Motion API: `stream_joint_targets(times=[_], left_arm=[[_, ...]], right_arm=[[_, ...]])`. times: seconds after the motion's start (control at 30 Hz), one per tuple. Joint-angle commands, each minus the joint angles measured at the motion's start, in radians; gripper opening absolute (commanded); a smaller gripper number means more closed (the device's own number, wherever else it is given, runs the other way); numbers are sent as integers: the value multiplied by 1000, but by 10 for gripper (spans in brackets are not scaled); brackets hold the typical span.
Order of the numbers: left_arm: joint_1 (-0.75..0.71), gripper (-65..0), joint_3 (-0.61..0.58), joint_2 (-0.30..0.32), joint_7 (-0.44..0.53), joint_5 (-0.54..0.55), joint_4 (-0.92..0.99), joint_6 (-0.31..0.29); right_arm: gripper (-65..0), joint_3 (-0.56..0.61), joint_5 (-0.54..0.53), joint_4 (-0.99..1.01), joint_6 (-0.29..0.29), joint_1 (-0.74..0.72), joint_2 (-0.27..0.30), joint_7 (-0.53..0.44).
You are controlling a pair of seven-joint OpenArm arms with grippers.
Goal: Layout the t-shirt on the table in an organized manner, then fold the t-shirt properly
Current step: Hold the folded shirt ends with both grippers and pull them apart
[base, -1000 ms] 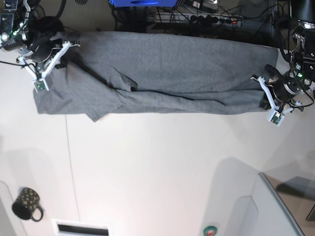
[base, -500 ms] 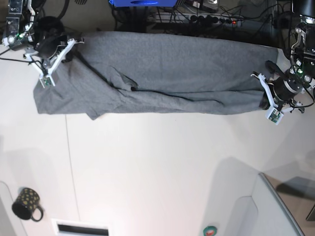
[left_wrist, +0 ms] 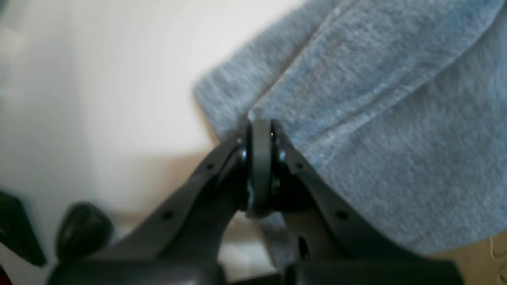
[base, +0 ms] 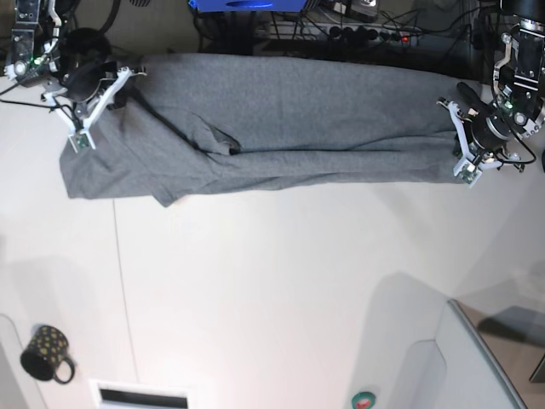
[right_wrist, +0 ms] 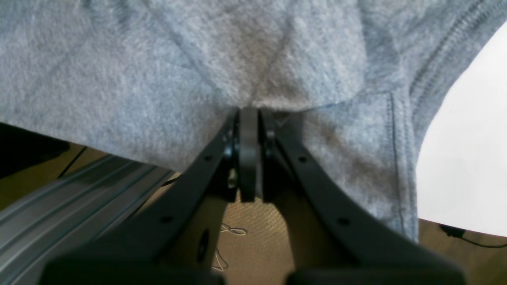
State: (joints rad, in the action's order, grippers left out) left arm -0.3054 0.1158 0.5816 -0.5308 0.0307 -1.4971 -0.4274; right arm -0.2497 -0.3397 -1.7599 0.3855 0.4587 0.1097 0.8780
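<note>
The heather-grey t-shirt (base: 298, 111) lies stretched in a long band along the far edge of the white table (base: 272, 281), with a fold ridge running through its middle. My left gripper (base: 457, 141) is at the shirt's right end in the base view. In the left wrist view the left gripper (left_wrist: 259, 123) is shut on a hemmed edge of the t-shirt (left_wrist: 376, 118). My right gripper (base: 113, 100) is at the shirt's left end. In the right wrist view the right gripper (right_wrist: 248, 111) is shut on a bunched fold of the t-shirt (right_wrist: 158, 79), which hangs past the table edge.
A black patterned mug (base: 44, 352) stands at the near left. A raised white panel (base: 477, 366) fills the near right corner, with a small red and green object (base: 364, 398) beside it. Cables and a power strip (base: 358, 32) lie beyond the far edge.
The left gripper has moved toward the far edge, pulling the shirt's right end with it. The right gripper sank slightly earlier. The cloth now lies tauter and narrower.
</note>
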Motion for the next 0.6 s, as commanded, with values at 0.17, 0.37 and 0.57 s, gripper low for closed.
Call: stream_joint_targets(times=[0.17,0.37,0.57], left_arm=[[8,-650,8,21,15,1,20,8],[-4,-650,-21,22,15,-1,33,8],[-7,-650,-31,19,15,-1,28,8]], right_arm=[[-642,-7,-9,-13,-3,5,11,-9],[-642,-3,-11,-22,-3,33,-8,-9],[-642,-1,-11,-123,2,85,-31,-10]])
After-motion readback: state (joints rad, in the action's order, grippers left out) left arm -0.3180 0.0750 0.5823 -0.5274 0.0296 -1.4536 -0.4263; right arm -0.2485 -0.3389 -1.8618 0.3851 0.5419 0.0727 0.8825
